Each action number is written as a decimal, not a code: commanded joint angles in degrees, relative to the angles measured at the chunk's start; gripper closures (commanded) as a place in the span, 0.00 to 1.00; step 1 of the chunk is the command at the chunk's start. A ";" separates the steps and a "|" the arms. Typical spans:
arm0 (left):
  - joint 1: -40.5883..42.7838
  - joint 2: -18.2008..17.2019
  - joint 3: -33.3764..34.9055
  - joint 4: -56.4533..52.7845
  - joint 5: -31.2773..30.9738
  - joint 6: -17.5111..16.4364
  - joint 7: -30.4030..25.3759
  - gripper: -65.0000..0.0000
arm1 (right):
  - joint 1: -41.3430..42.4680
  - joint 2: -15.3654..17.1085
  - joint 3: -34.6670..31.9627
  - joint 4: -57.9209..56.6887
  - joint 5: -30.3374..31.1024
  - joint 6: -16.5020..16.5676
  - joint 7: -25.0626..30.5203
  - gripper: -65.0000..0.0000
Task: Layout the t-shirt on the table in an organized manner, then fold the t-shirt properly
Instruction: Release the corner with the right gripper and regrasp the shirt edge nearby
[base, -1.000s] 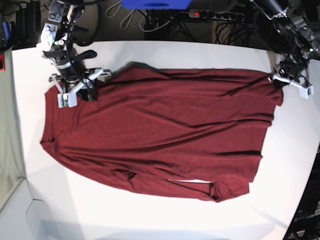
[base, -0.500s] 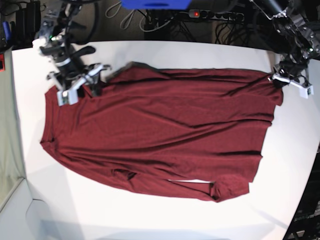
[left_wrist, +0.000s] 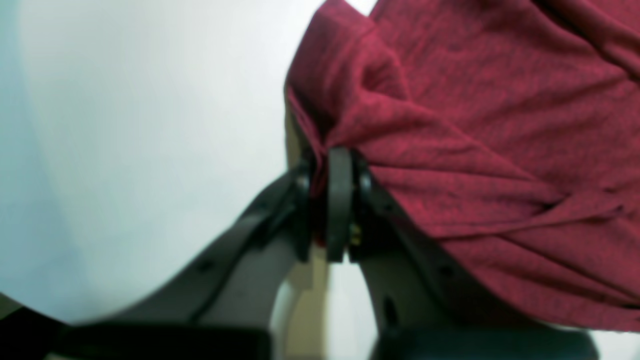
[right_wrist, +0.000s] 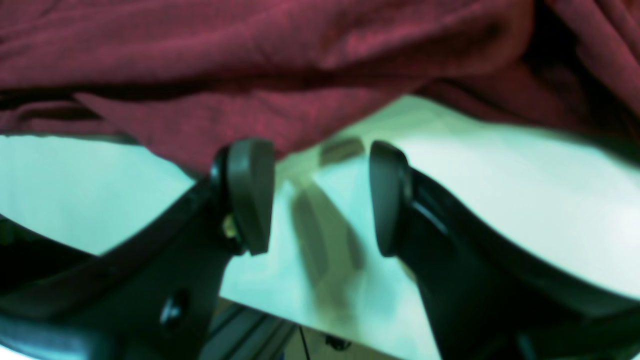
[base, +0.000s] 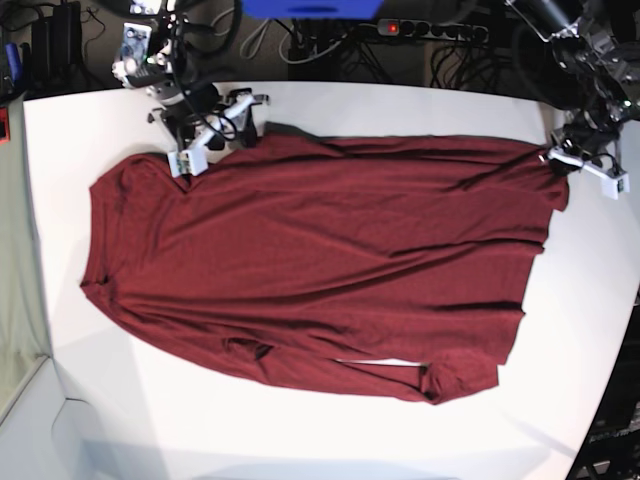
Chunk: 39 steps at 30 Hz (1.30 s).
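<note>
The maroon t-shirt (base: 320, 260) lies spread wide over the white table (base: 300, 440), with a small fold at its near right corner. On the right of the base view my left gripper (base: 556, 160) is shut on the shirt's far right corner. The left wrist view shows that gripper (left_wrist: 331, 162) pinching a bunch of t-shirt fabric (left_wrist: 475, 125). My right gripper (base: 213, 132) hovers open at the shirt's far left edge. In the right wrist view this gripper (right_wrist: 320, 195) holds nothing, with the t-shirt hem (right_wrist: 250, 65) just beyond its fingertips and the table (right_wrist: 500, 190) below.
A power strip and cables (base: 420, 30) lie behind the table's far edge, beside a blue object (base: 310, 8). White tabletop shows along the near side and the left side of the shirt. The table's right edge runs close to my left gripper.
My right gripper has opened, let go of the shirt's far left edge, and moved up and to the right toward the table's far edge. The left gripper has not moved.
</note>
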 joint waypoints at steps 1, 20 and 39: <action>0.17 -0.82 -0.06 0.48 0.61 0.07 0.54 0.99 | 0.26 -0.14 -0.72 0.91 0.69 0.35 1.15 0.52; -0.09 -0.82 -0.15 0.30 0.61 0.07 0.46 1.00 | 2.98 -0.14 -2.31 -3.84 0.69 0.35 1.15 0.64; -1.67 -0.47 -0.41 17.36 -0.10 -0.02 1.07 1.00 | 2.02 -0.06 -2.57 11.37 0.69 0.35 0.53 1.00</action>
